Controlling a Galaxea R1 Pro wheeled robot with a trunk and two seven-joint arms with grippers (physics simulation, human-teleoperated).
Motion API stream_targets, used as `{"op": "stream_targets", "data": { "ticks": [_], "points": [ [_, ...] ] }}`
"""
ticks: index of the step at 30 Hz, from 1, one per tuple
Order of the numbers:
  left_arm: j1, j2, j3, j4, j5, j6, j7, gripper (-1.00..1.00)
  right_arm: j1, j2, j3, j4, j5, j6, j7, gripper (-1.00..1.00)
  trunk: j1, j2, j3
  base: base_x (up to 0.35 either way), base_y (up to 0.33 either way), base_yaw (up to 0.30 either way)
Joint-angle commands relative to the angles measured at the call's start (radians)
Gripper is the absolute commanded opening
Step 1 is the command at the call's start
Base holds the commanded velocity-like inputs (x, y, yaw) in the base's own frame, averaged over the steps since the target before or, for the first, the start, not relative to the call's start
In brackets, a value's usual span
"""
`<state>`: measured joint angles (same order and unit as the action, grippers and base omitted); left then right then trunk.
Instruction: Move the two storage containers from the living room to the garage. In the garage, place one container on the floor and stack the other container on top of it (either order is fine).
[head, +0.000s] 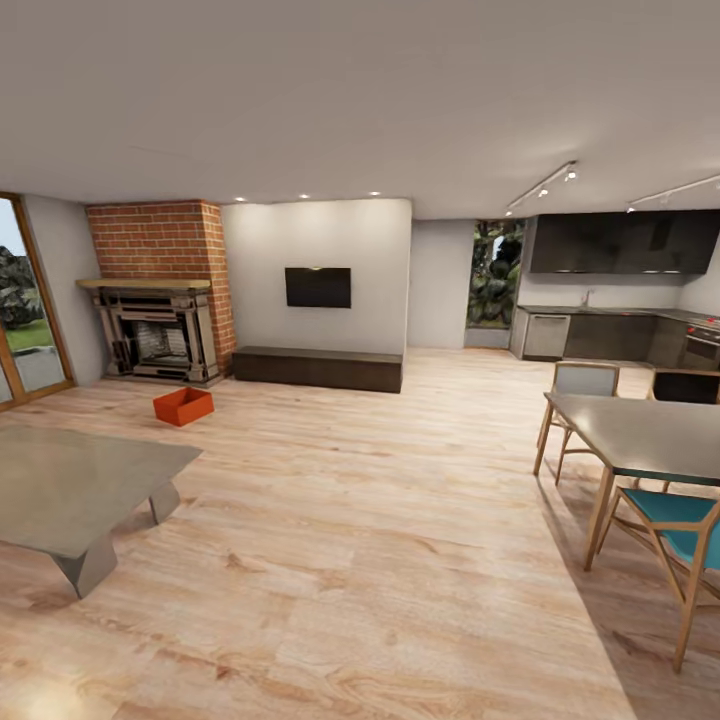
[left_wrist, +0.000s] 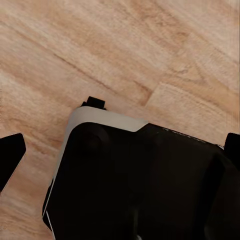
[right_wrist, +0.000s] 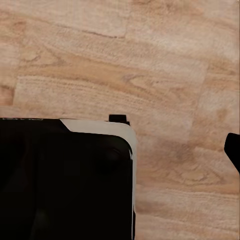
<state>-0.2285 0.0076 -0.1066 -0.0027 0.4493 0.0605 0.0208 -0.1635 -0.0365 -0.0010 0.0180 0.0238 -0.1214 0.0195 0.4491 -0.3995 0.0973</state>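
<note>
One orange storage container (head: 183, 405) sits on the wood floor (head: 380, 520) before the brick fireplace (head: 160, 310). Both pincers are open. Driving closer risks clipping the low grey table (head: 70, 490).

From my head view, one storage container (head: 183, 405) sits on the wood floor (head: 380, 520) at ten o'clock, before the fireplace (head: 158, 335). A low table (head: 70, 490) lies nearer, at nine. The dining table (head: 650, 435) and chairs (head: 680, 540) stand at three.
</note>
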Motion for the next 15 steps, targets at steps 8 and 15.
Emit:
{"op": "stream_targets", "data": {
  "ticks": [8,15],
  "points": [
    [-0.001,0.0,-0.008,0.0,0.009,0.006,0.002,1.0,-0.001,-0.002,0.0,0.002,0.002,-0.004,0.002,1.0,0.001,-0.001,0.0,0.323,0.093,0.0],
    [0.0,0.0,-0.008,0.0,0.009,0.007,0.002,1.0,-0.001,-0.003,0.009,0.002,0.007,-0.004,0.003,1.0,0.001,-0.001,0.0,0.323,0.015,0.0]
  ]
}}
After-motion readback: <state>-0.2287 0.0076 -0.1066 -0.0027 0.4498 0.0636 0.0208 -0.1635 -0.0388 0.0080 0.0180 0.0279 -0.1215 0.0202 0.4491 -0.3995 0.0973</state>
